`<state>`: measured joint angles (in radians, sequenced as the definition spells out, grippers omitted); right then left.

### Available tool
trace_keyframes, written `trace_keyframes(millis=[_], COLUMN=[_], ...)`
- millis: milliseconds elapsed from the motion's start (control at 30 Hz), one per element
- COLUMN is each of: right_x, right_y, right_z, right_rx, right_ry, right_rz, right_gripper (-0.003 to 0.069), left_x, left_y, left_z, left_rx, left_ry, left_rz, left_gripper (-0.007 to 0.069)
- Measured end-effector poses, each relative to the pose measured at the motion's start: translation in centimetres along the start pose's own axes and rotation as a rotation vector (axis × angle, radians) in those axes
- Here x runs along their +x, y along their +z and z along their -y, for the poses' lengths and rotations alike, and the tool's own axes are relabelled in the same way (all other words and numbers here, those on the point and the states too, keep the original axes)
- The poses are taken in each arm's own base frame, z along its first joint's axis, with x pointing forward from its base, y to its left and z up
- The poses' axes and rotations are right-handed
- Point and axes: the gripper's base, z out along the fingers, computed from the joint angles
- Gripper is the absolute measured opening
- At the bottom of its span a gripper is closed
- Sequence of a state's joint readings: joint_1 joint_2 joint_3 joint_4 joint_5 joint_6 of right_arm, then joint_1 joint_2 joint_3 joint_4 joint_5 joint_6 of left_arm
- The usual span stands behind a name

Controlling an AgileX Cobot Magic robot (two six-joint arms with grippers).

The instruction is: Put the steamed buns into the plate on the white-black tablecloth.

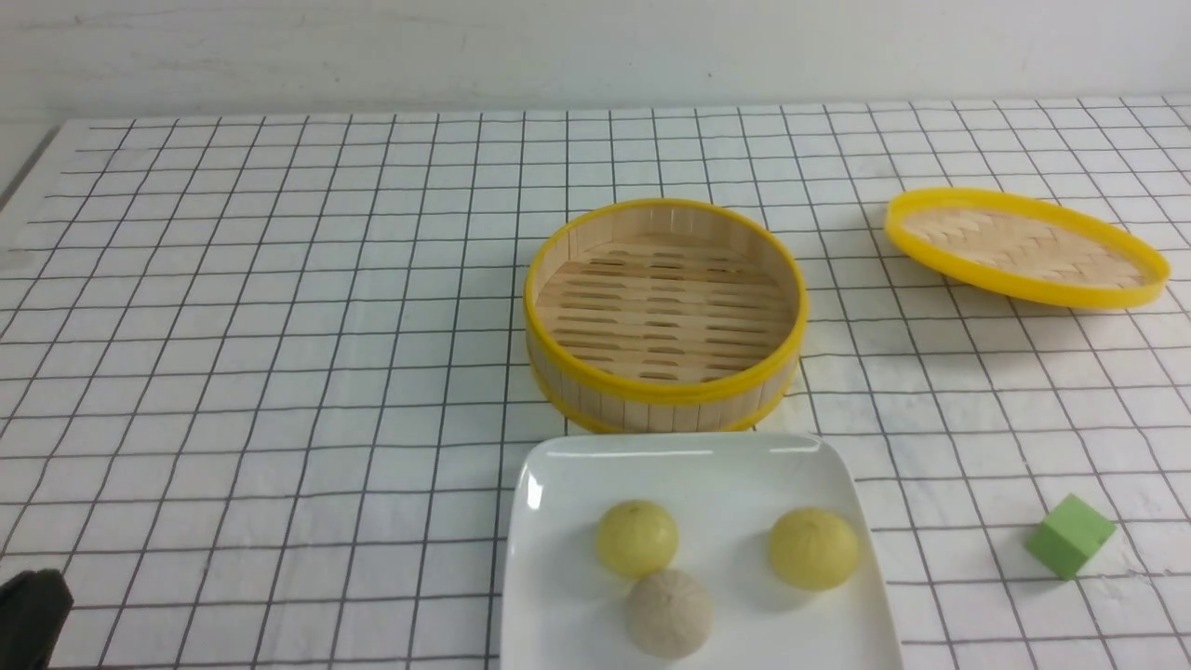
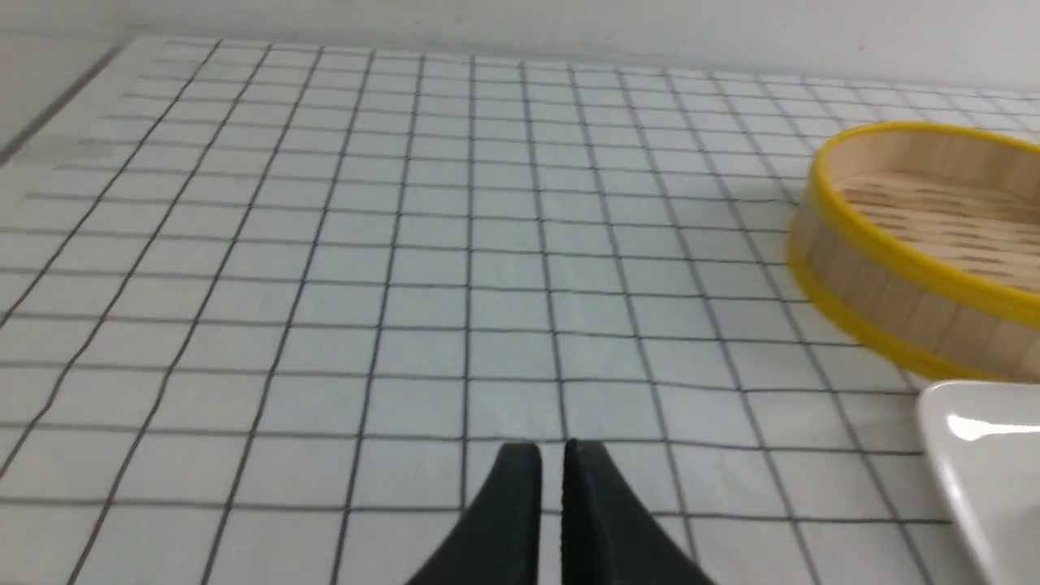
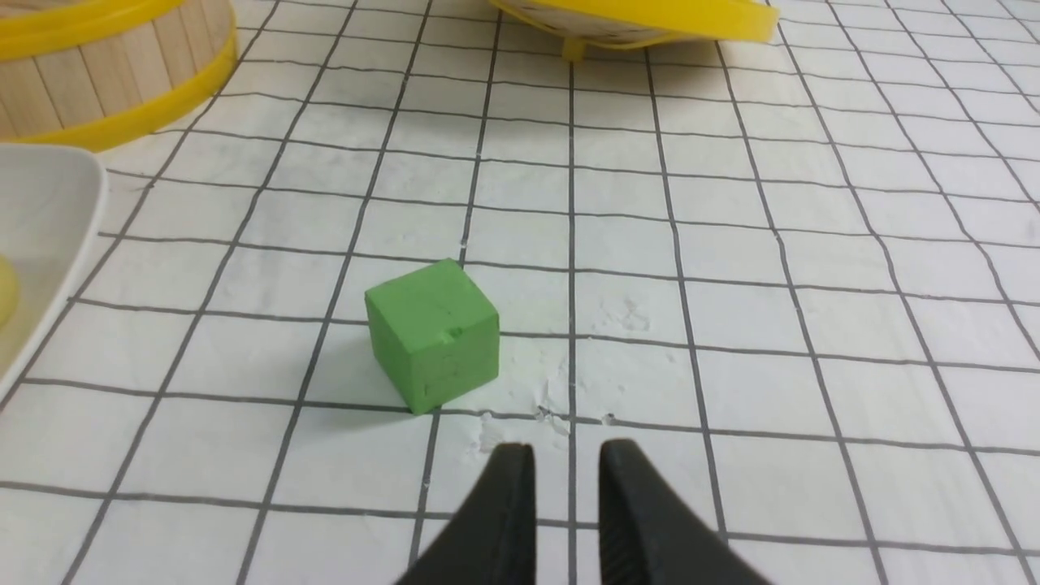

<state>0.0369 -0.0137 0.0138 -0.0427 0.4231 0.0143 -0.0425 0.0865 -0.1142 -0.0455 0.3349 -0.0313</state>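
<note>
Two yellow-green steamed buns (image 1: 636, 537) (image 1: 813, 547) lie in the white square plate (image 1: 558, 484) at the near middle of the white-black tablecloth (image 1: 279, 326). The left wrist view shows my left gripper (image 2: 551, 455) over bare cloth to the left of the plate (image 2: 983, 455). It is open by a narrow gap, with nothing between its fingers. My right gripper (image 3: 566, 455) is open and empty, low over the cloth to the right of the plate (image 3: 41, 203). Only a sliver of a bun (image 3: 4, 288) shows at the edge of the right wrist view.
A beige-grey bun (image 1: 668, 612) lies in the plate in front of the two buns. An empty bamboo steamer basket (image 1: 651, 400) stands just behind the plate. Its lid (image 1: 1023, 247) rests tilted at the far right. A green cube (image 3: 432, 335) sits close ahead of my right gripper.
</note>
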Motion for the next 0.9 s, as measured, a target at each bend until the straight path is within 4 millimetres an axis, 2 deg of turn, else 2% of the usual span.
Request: trace_keyframes(millis=[33, 167, 267, 900], right_x=[0.0, 0.0, 0.0, 0.0], right_y=[0.0, 0.0, 0.0, 0.0], right_z=[0.0, 0.0, 0.0, 0.0], right_rx=[0.000, 0.000, 0.000, 0.000], right_ry=[0.000, 0.000, 0.000, 0.000], right_rz=[0.000, 0.000, 0.000, 0.000], right_gripper=[0.0144, 0.0148, 0.0152, 0.0179], left_x=[0.2, 3.1, 4.1, 4.4], left_y=[0.0, 0.4, 0.5, 0.5], left_z=[-0.1, -0.6, -0.7, -0.9], left_rx=[-0.008, -0.056, -0.066, -0.087], left_ry=[-0.002, 0.024, 0.047, 0.027], left_rz=[-0.002, -0.031, -0.047, -0.069], left_gripper=[0.0069, 0.0073, 0.0074, 0.0090])
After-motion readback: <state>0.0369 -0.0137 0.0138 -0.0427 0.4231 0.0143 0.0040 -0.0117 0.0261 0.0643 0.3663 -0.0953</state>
